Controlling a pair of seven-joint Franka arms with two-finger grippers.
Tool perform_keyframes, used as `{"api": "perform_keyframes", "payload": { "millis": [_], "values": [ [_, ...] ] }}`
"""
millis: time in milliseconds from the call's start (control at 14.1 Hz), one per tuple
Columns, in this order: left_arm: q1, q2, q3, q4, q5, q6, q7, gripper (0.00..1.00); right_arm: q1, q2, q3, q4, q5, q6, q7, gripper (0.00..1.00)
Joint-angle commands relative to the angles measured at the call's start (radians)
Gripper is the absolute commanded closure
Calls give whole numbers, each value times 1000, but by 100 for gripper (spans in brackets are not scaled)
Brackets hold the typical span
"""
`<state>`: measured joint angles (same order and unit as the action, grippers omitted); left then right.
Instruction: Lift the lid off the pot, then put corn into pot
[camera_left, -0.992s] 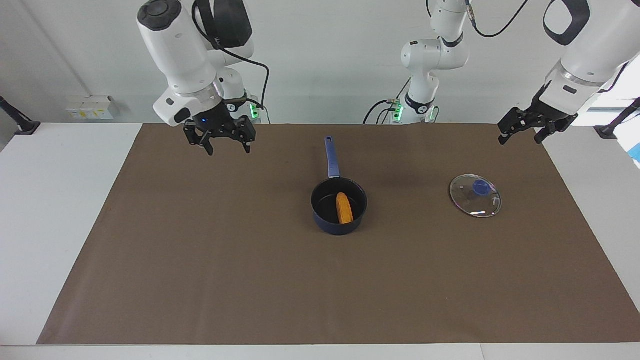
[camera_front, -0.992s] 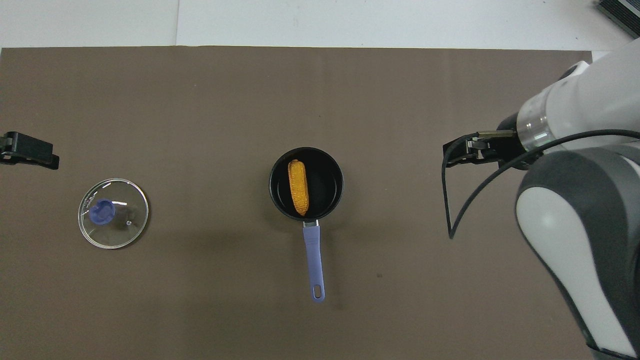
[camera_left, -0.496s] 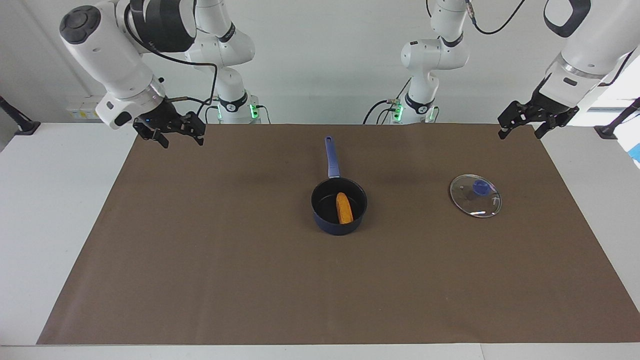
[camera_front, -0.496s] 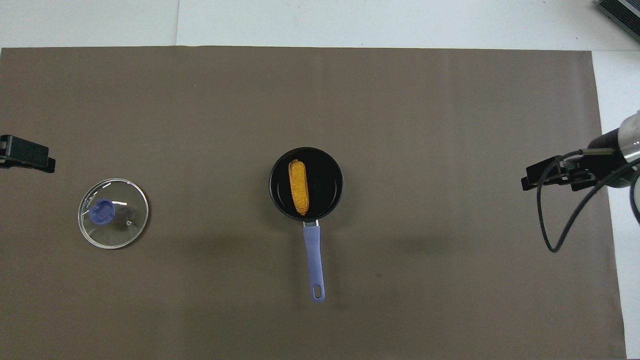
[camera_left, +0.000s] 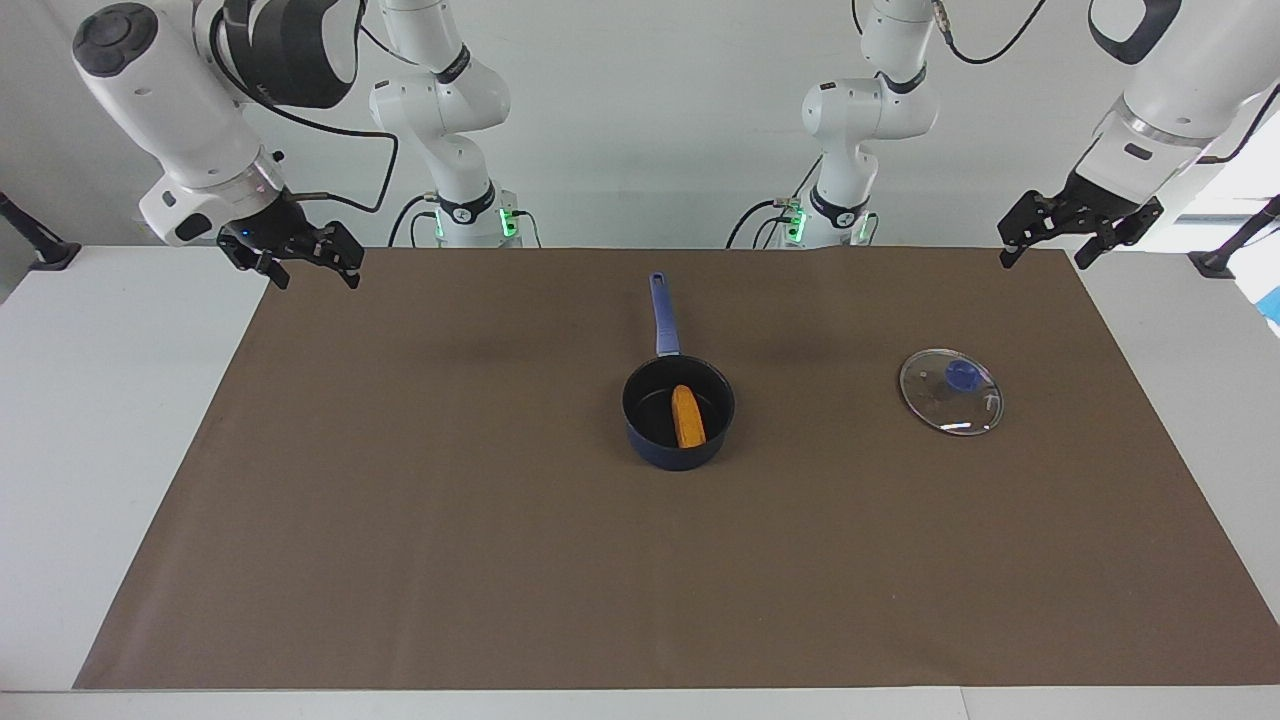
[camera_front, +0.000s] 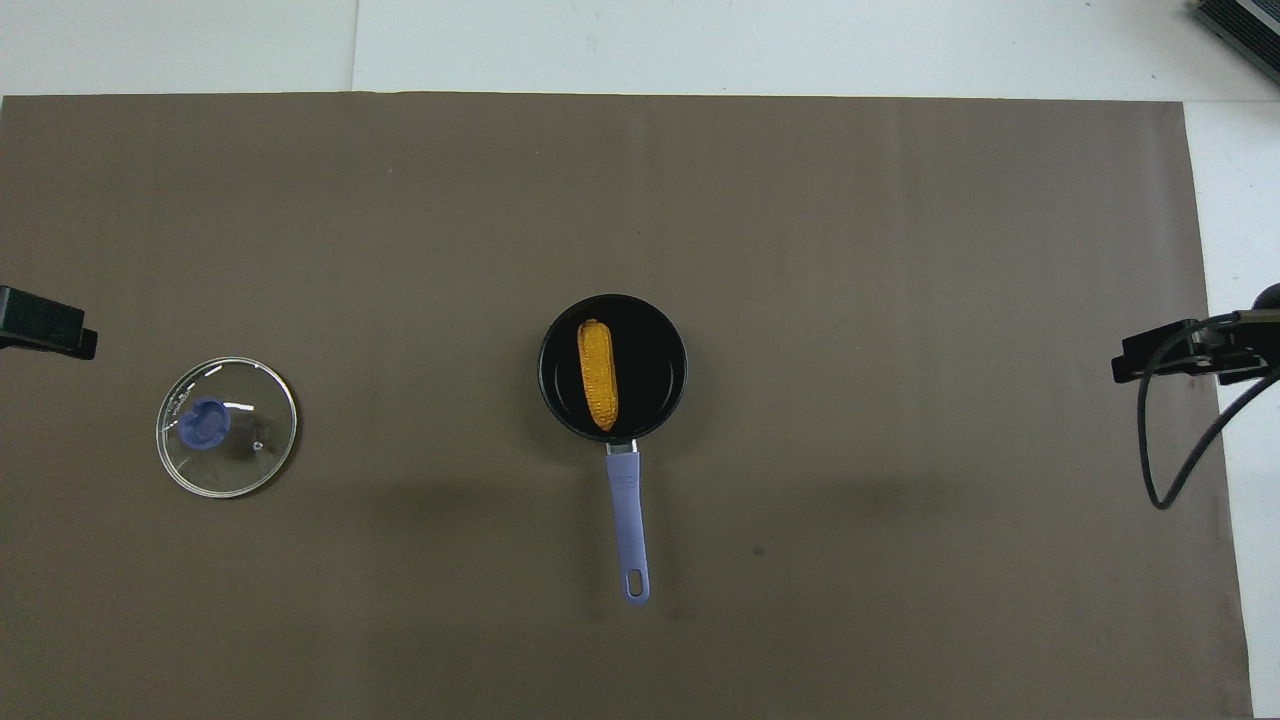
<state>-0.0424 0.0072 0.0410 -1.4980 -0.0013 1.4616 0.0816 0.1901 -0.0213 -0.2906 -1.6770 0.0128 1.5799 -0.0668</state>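
The navy pot (camera_left: 652, 402) stands uncovered at the middle of the brown mat, its long blue handle (camera_left: 661, 312) pointing toward the robots. The orange-yellow corn (camera_left: 688, 417) lies inside it, also in the overhead view (camera_front: 597, 375), in the pot (camera_front: 652, 365). The glass lid (camera_left: 950, 391) with its blue knob lies flat on the mat toward the left arm's end, apart from the pot, and shows in the overhead view (camera_front: 227, 427). My right gripper (camera_left: 316, 279) is open and empty, raised over the mat's edge. My left gripper (camera_left: 1042, 260) is open and empty, raised over the mat's edge.
The brown mat (camera_left: 420, 520) covers most of the white table (camera_left: 90, 420). Bare white strips lie at both ends. A black cable (camera_front: 1180, 450) hangs from the right arm at the mat's edge.
My right gripper has swung away from the pot's side to the mat's edge at the right arm's end. My left gripper has drawn back slightly. Pot, corn and lid have not moved.
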Motion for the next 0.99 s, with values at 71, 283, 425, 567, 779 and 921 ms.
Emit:
{"api": "perform_keyframes", "payload": {
  "millis": [71,283,425,567,779,921],
  "values": [
    [-10,-21,-3,-1,6,-9,12,0,-1,-14,19,89,-30,-8,-10,0],
    [-10,-27,-3,-7,6,-10,12,0,0,-25,34,163,-13,-77,-10,0],
    [-10,-29,-4,-11,6,-10,13,0,2,-38,33,157,-13,-67,-14,0],
    [-10,-30,-4,-11,6,-12,12,0,3,-39,42,154,-14,-63,-8,0],
    [-10,-30,-4,-13,6,-12,10,0,5,-42,57,168,-20,-78,19,0],
    [-10,-29,-4,-11,6,-10,10,0,-39,-57,102,163,-16,-78,22,0]
  ]
}}
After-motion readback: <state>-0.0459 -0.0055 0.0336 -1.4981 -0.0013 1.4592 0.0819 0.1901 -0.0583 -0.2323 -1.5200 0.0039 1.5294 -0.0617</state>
